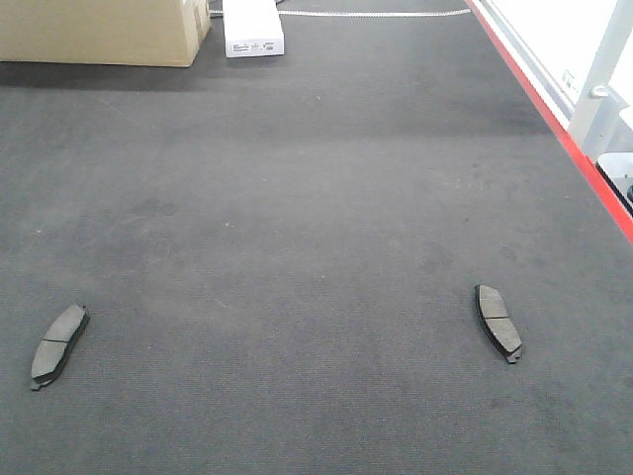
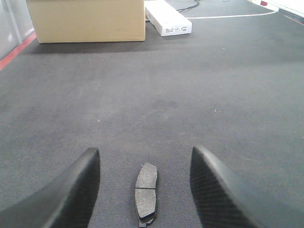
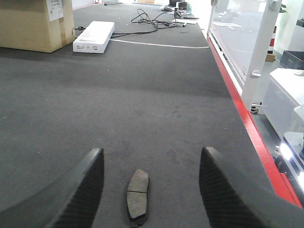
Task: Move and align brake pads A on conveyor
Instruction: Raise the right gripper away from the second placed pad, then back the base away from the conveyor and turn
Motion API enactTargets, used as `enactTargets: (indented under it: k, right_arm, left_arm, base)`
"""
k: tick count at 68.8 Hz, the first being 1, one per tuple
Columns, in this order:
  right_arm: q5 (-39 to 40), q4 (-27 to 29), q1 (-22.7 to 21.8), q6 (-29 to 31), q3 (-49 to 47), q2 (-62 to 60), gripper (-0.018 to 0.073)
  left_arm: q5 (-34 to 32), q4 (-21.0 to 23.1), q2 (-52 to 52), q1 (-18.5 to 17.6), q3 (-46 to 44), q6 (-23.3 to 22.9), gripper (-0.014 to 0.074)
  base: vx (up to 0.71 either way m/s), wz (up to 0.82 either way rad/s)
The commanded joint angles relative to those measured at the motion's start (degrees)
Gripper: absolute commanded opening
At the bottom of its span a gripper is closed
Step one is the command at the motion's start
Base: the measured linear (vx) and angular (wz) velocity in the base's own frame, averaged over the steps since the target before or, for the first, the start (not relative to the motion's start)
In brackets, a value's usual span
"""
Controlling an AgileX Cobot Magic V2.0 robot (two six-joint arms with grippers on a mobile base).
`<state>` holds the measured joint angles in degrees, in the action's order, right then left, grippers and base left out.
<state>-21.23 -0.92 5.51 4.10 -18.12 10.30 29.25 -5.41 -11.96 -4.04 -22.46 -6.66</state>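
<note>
My left claw (image 2: 145, 159) and right claw (image 3: 152, 156) both gape wide, holding nothing. Each hangs over a pad lying flat on the belt (image 1: 316, 247): left pad (image 2: 146, 192), right pad (image 3: 137, 194), well apart. Thin and flat, they may slip from my fingers or skew when pinched.

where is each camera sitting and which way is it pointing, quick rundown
Front view: high up, tilted down along the belt, facing the cardboard box and white box; left pad and right pad show, no robot parts.
Left wrist view: low over the belt, facing forward; the open left pincer frames the left pad.
Right wrist view: same low forward look; the open right pincer frames the right pad, red strip at its right.
Shared: every view sees both boxes.
</note>
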Motion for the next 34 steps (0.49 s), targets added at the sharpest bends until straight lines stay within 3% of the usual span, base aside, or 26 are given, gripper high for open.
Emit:
enactTargets:
  k: [1,34]
  right_arm:
    - [4.0,0.0,0.0,0.4,-1.5,0.6,0.0437]
    - [3.9,0.0,0.0,0.4,-1.5,0.6,0.0437]
  left_arm:
    - [-4.5,0.0,-0.6,-0.1,-1.3,-0.3,0.0394]
    - [-4.5,0.0,-0.7,-0.1,-1.3,-0.3,0.0394]
  base:
    - [0.0,0.0]
    - [0.0,0.0]
